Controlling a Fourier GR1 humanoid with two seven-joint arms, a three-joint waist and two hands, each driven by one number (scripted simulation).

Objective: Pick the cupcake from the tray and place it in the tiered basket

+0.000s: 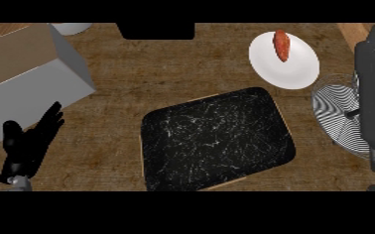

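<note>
Left hand [28,146] is seen at the view's lower left, held in the air above the counter [183,64] with fingers straight and spread, pointing up and away; nothing is held or touched. Right hand is not visible in the head view. A grey forearm-like shape is cut off at the right edge, above the tiered basket [341,114], but no fingers are shown, so its state cannot be told.

Cupcake is not visible anywhere. Tray [216,139], black and marbled, lies at centre, well right of the left hand, and its surface shows nothing on it. Basket is seen as a wire circle just right of the tray, partly covered by the grey shape. It is judged that the cupcake is already at the basket or hidden by the right arm, but that cannot be confirmed.

Also noted: white plate [282,64] at upper right with a reddish oblong food item [281,44] on it, and a grey box [44,74] at upper left.
</note>
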